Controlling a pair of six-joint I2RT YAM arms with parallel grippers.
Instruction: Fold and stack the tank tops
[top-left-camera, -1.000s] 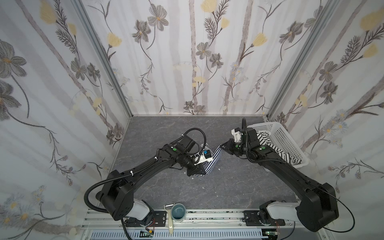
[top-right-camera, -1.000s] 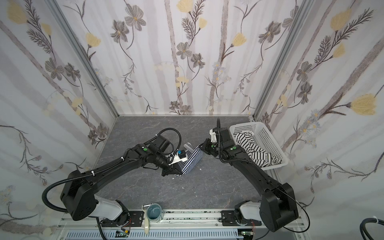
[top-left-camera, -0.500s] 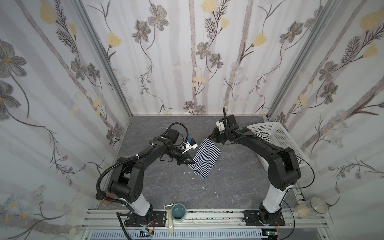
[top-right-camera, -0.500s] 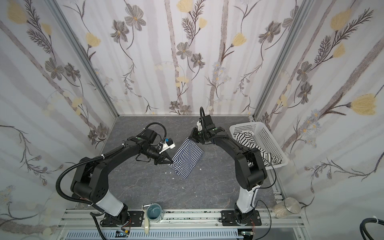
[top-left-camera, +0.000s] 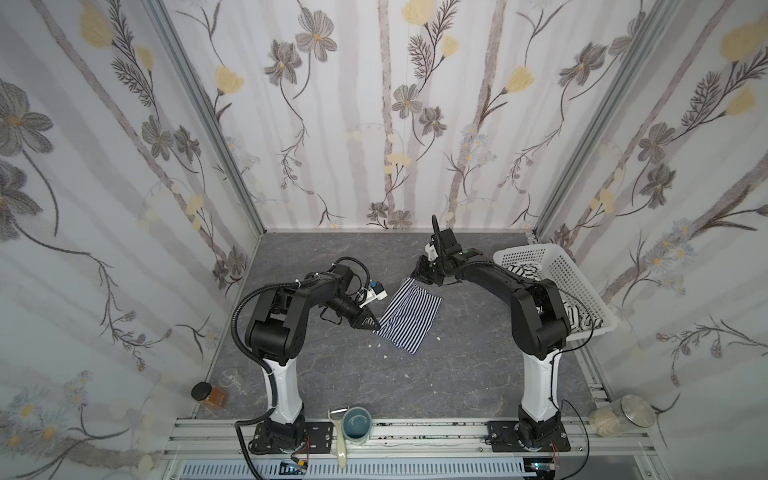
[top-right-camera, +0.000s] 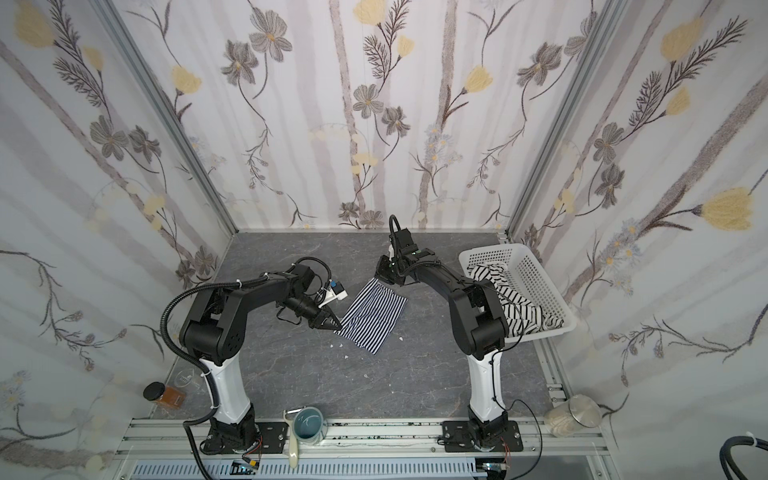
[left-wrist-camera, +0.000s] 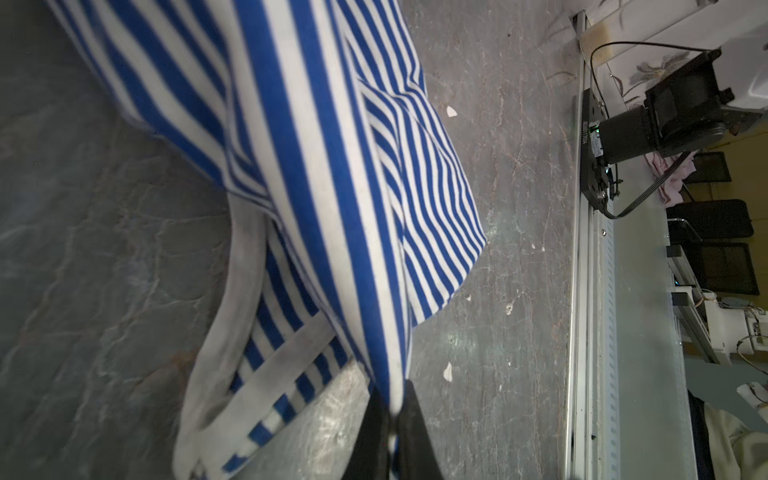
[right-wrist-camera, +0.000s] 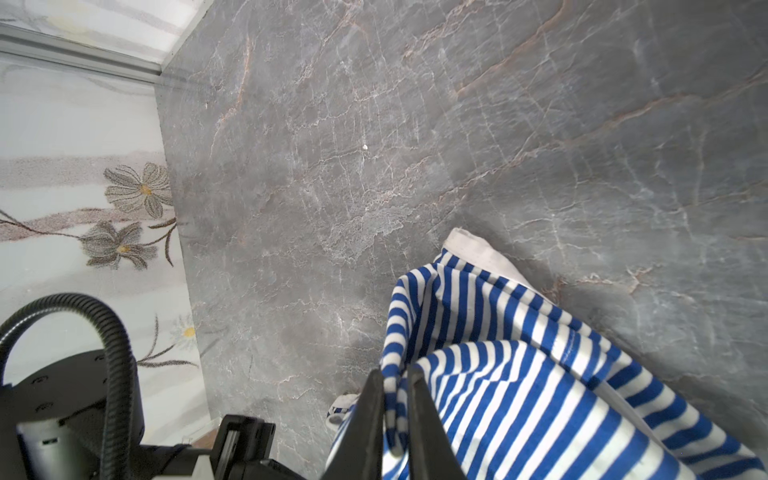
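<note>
Navy-striped tank top (top-left-camera: 409, 316): mid-table, slightly far of centre, already a narrow folded panel, near end flat on the table (top-left-camera: 457, 374).

- Left gripper (top-left-camera: 372, 326): at the panel's left edge. Left wrist view shows the jaws pressed together on a fold of the cloth (left-wrist-camera: 392, 399), with white trim hanging loose beneath.
- Right gripper (top-left-camera: 417, 274): at the far corner. Right wrist view shows cloth nipped between the jaws (right-wrist-camera: 395, 378).
- Black-striped tank top (top-left-camera: 521, 270): heaped in the basket (top-left-camera: 573, 282) at the right, untouched.

Step, as I judge it: folding the first top, both held edges raised, the rest resting. The stack is not begun.

Next move likely calls for both arms travelling together and keeping the held edge taut. It should land square on the lower layer before release.

Room:
- Bare table lies near and left of the panel, apart from small white scraps (top-left-camera: 379, 345).
- The basket stands close to the right arm, so swing there is tight.
- The far wall is not far behind the right gripper.
</note>
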